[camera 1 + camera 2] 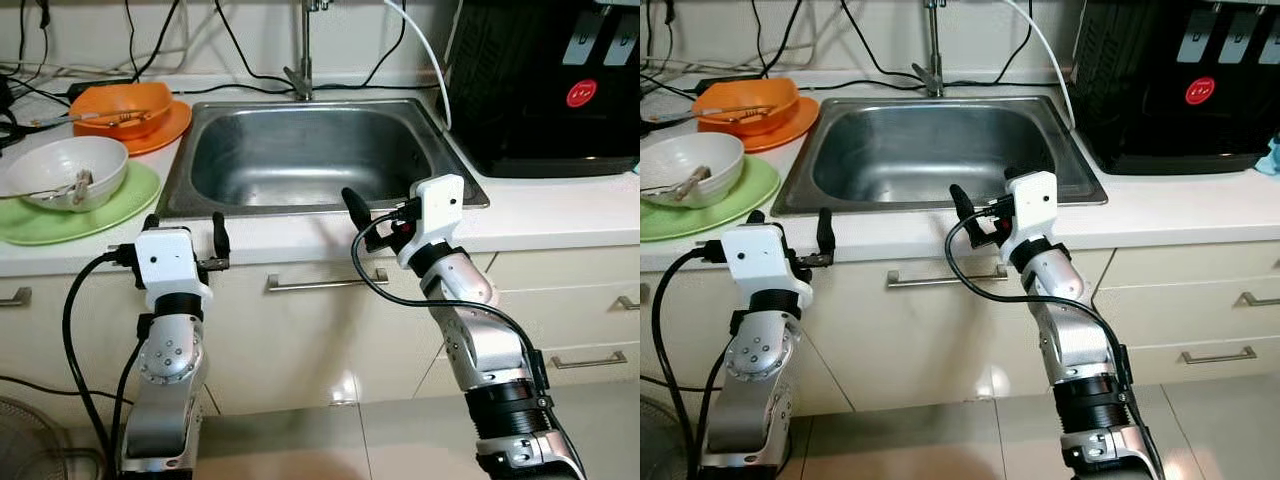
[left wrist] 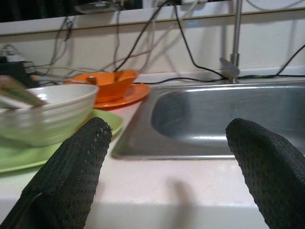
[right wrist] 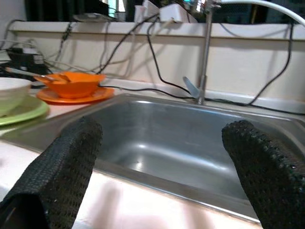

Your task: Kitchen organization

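Note:
On the white counter lies an empty steel sink (image 1: 300, 150). Left of it, a white bowl (image 1: 68, 170) holding a utensil rests on a green plate (image 1: 70, 222). Behind them an orange bowl (image 1: 122, 105) sits on an orange plate (image 1: 165, 130). My left gripper (image 1: 185, 232) is open at the counter's front edge, before the sink's left corner and right of the green plate. My right gripper (image 1: 375, 215) is open at the front edge before the sink's right half. The wrist views show nothing between either pair of fingers (image 2: 71, 181) (image 3: 57, 171).
A faucet (image 1: 303, 60) stands behind the sink, with cables along the back wall. A black appliance (image 1: 550, 80) fills the counter to the right. Drawers with metal handles (image 1: 325, 282) lie below the counter. A fan (image 1: 30, 440) stands on the floor at lower left.

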